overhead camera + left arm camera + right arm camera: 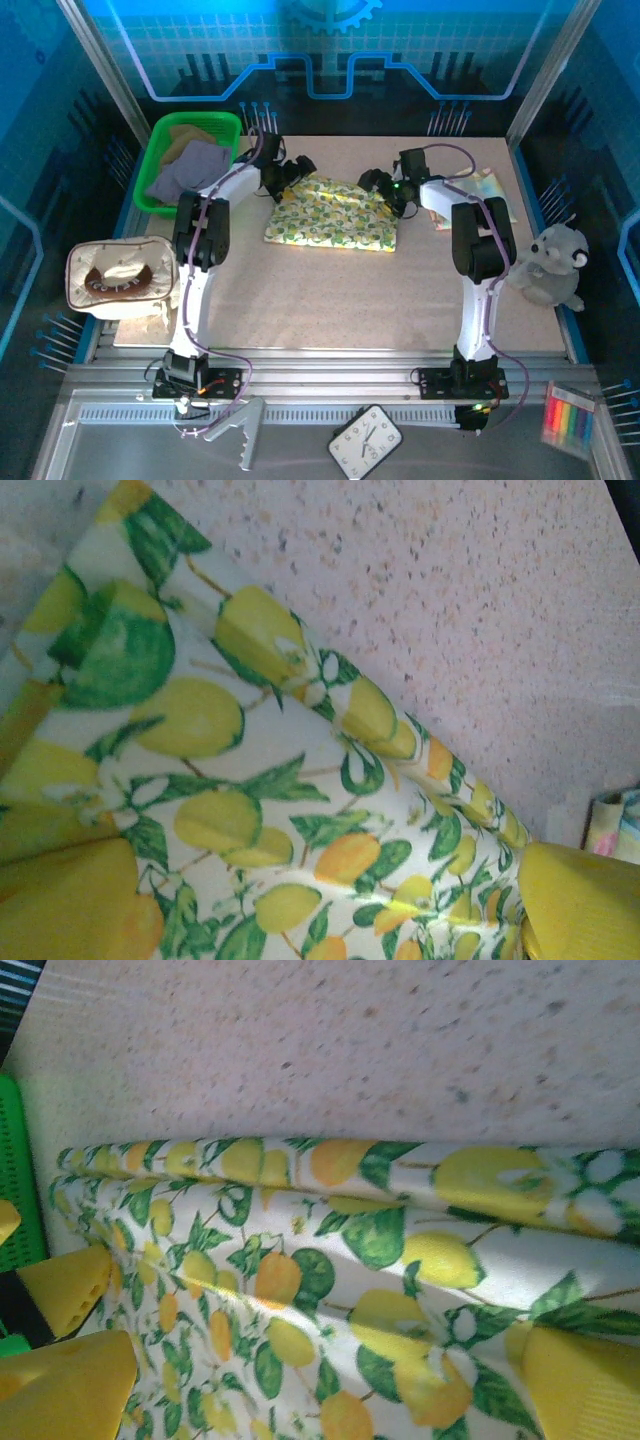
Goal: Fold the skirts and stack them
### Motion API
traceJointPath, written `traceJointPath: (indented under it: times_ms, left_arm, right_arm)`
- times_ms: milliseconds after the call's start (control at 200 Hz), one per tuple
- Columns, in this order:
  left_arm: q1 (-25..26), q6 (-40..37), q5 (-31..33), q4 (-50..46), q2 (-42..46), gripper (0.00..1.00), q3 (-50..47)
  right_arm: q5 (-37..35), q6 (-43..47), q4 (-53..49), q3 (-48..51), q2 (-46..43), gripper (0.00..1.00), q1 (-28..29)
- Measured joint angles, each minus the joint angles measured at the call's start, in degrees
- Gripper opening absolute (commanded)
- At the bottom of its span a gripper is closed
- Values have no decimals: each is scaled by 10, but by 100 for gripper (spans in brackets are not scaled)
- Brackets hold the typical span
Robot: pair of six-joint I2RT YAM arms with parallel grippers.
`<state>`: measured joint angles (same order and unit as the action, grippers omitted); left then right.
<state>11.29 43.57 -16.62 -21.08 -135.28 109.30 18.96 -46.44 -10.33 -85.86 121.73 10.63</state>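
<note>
The pale yellow skirt with its lemon print lies folded flat in the middle of the table. My left gripper hovers open over its far left corner, and the print runs between the yellow fingers. At the far right corner my right gripper is open too, its pads on either side of a folded edge of the cloth. Neither gripper holds anything. The lavender skirt and the olive-tan skirt lie bunched in the green basket.
The basket stands at the back left, and its wall also shows in the right wrist view. A beige pouch hangs over the left table edge. A plush toy sits at the right. A small pale patterned item lies behind the right arm.
</note>
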Motion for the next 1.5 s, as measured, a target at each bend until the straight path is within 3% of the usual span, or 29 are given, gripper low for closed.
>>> traceJointPath:
  times_ms: [210, 510, 820, 1190, 1390, 1500]
  left_arm:
    - [5, 29, -13, 31, 14, 99, 11]
    - [5, 103, -30, 97, -58, 99, 45]
    - [0, 82, -14, 94, -62, 99, 51]
    - [0, 71, -16, 92, -58, 99, 49]
    - [0, 59, -33, 63, -36, 99, 37]
    - [3, 53, -31, 46, 21, 99, -9]
  right_arm:
    - [7, -24, 6, -49, 0, 100, 21]
    - [2, -94, 63, -71, 75, 100, 16]
    - [6, -24, 33, -82, 75, 100, -12]
    - [-7, 60, -47, -40, 19, 100, -77]
    - [19, 76, -67, -24, -37, 100, -69]
    - [17, 70, -70, 10, -98, 100, -61]
